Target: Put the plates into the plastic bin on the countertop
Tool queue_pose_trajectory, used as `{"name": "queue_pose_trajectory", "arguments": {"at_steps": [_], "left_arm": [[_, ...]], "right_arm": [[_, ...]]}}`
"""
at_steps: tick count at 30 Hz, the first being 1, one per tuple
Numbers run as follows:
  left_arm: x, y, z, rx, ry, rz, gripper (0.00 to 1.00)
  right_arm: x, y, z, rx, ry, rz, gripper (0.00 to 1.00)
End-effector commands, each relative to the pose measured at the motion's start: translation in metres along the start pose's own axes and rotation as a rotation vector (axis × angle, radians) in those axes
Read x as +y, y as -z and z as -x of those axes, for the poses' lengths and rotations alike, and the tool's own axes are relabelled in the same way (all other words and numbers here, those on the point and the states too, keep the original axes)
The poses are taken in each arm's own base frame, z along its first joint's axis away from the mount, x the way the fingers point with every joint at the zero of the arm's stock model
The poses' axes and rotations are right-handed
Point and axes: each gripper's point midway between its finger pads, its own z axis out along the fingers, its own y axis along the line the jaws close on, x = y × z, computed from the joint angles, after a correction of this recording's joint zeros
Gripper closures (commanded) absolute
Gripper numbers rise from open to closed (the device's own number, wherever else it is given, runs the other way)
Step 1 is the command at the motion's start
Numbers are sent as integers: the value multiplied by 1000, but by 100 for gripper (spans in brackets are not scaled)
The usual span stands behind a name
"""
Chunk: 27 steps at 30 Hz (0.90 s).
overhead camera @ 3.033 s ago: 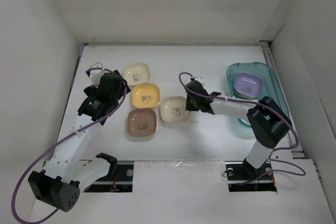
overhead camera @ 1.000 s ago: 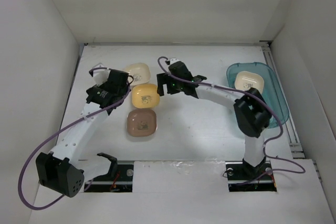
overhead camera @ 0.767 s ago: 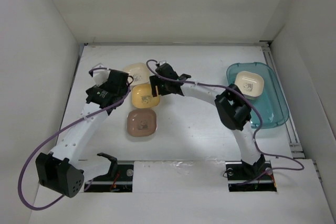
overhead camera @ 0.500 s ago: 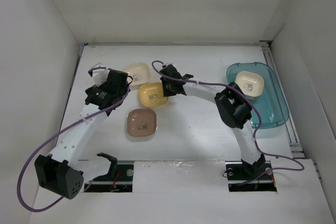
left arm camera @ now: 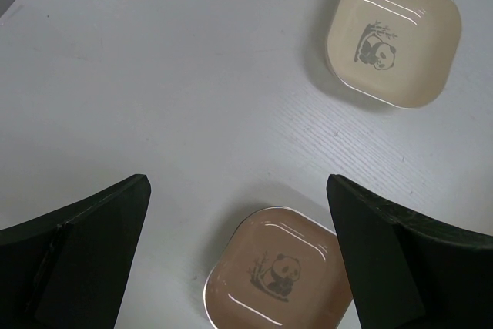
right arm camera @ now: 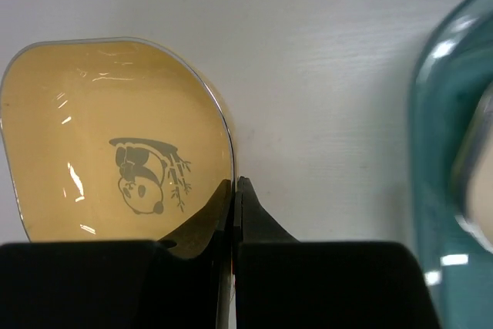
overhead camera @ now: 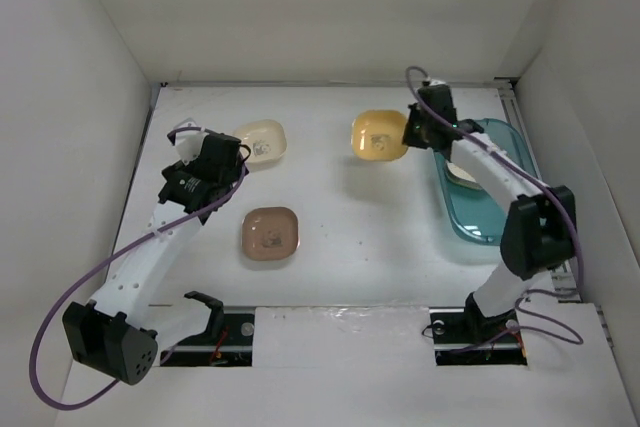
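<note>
My right gripper (overhead camera: 410, 135) is shut on the rim of a yellow-orange plate (overhead camera: 378, 135) and holds it above the countertop (overhead camera: 350, 237), just left of the teal plastic bin (overhead camera: 500, 209). In the right wrist view the jaws pinch the plate's (right arm camera: 115, 144) right edge, with the bin's wall (right arm camera: 439, 152) to the right. A cream plate (overhead camera: 462, 171) lies in the bin, partly hidden by the arm. My left gripper (overhead camera: 238, 161) is open and empty, high above a cream plate (overhead camera: 262, 139) and a brown plate (overhead camera: 270, 233). Both show in the left wrist view, cream (left arm camera: 394, 35) and brown (left arm camera: 281, 275).
White walls enclose the countertop on the left, back and right. A metal rail (overhead camera: 340, 319) runs along the near edge by the arm bases. Purple cables trail from both arms.
My right gripper has lifted the yellow-orange plate from beside the cream plate and carried it right, up to the bin's left side. The left arm has barely moved.
</note>
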Motion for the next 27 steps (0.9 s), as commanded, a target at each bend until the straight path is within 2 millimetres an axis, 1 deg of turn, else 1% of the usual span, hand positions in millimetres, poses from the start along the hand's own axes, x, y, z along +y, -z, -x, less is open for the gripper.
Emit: {"name": "queue_pose_trajectory", "arguments": {"at_steps": [1, 2, 3, 4, 5, 6, 7, 8, 9, 10, 12, 13, 14, 15, 16, 17, 18, 19, 22, 23, 24, 25, 26, 27], "left_arm": [[-6, 6, 11, -28, 15, -40, 0], [-6, 9, 11, -27, 11, -51, 0], [-6, 9, 11, -27, 11, -51, 0], [-9, 9, 12, -25, 8, -64, 0], [-9, 9, 12, -25, 8, -64, 0], [-10, 8, 9, -19, -6, -72, 0], [-10, 8, 9, -19, -7, -72, 0], [-11, 7, 10, -25, -15, -78, 0], [-10, 7, 10, -26, -25, -78, 0], [-10, 7, 10, -26, -34, -77, 0], [-13, 6, 9, -19, -34, -85, 0], [-13, 6, 9, -20, -45, -85, 0], [-12, 4, 6, -14, -50, -81, 0], [-12, 4, 6, -14, -50, -81, 0], [-14, 4, 6, -14, -45, -92, 0], [-14, 4, 6, -14, -56, -92, 0], [-15, 5, 5, -8, -56, -99, 0], [-16, 5, 7, -14, -60, -104, 0], [-18, 3, 4, -3, -66, -107, 0], [-18, 3, 4, -3, -66, -106, 0], [-19, 3, 3, 3, -66, -113, 0], [-19, 3, 3, 3, -66, -114, 0], [-19, 3, 3, 3, -66, -114, 0], [-19, 6, 5, -4, -60, -119, 0]], "right_arm": [[-25, 61, 64, -174, 7, 18, 100], [-40, 68, 72, -192, -5, -6, 100], [-74, 72, 80, -205, -54, -65, 100], [-92, 76, 83, -214, -64, -96, 100], [-105, 81, 88, -225, -55, -104, 100], [-129, 83, 92, -232, -74, -140, 100], [-142, 85, 92, -227, -74, -165, 100], [-158, 78, 86, -187, -83, -198, 100], [-171, 77, 85, -179, -92, -222, 100], [-190, 80, 87, -184, -125, -235, 100], [-207, 73, 87, -187, -160, -220, 100], [-213, 74, 87, -189, -169, -230, 100], [-223, 71, 84, -178, -180, -258, 100], [-231, 65, 76, -147, -184, -272, 100], [-237, 69, 81, -161, -191, -288, 100], [-246, 67, 78, -153, -205, -303, 100], [-244, 67, 78, -152, -205, -294, 100], [-245, 65, 74, -142, -206, -295, 100], [-247, 74, 79, -167, -204, -320, 100], [-247, 74, 79, -168, -204, -320, 89], [-246, 78, 79, -174, -203, -319, 74], [-235, 85, 82, -189, -198, -303, 53], [-228, 89, 86, -204, -185, -299, 27], [-193, 102, 96, -248, -120, -296, 6]]}}
